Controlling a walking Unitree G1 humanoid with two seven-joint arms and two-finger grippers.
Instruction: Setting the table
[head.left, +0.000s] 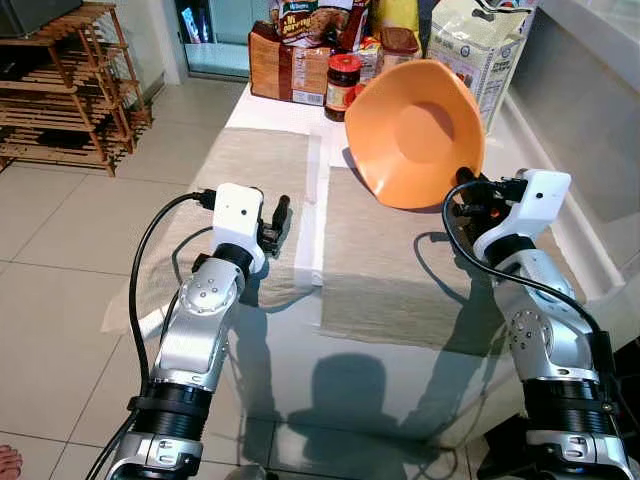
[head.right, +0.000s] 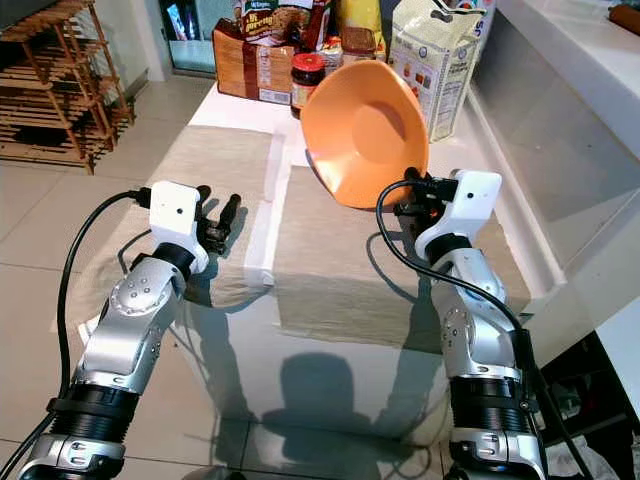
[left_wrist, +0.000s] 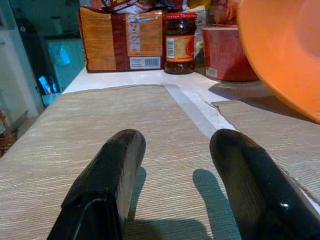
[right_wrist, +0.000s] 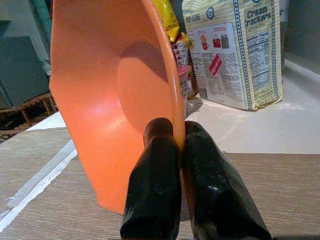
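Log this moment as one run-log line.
right gripper: shut on orange plastic bowl rim, bowl tilted above right beige placemat | left gripper: open, over left beige placemat

The yellow bag (right_wrist: 235, 52) reads "Cream Crackers" and "Nutrition Facts".

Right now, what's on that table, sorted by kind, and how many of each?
Placemats: 2, left placemat and right placemat
Orange bowl: 1, pinched at the rim by the right gripper
Jar: 1
Cracker bag: 1
Brown packet: 1
Total: 6; more packets behind are too crowded to count.
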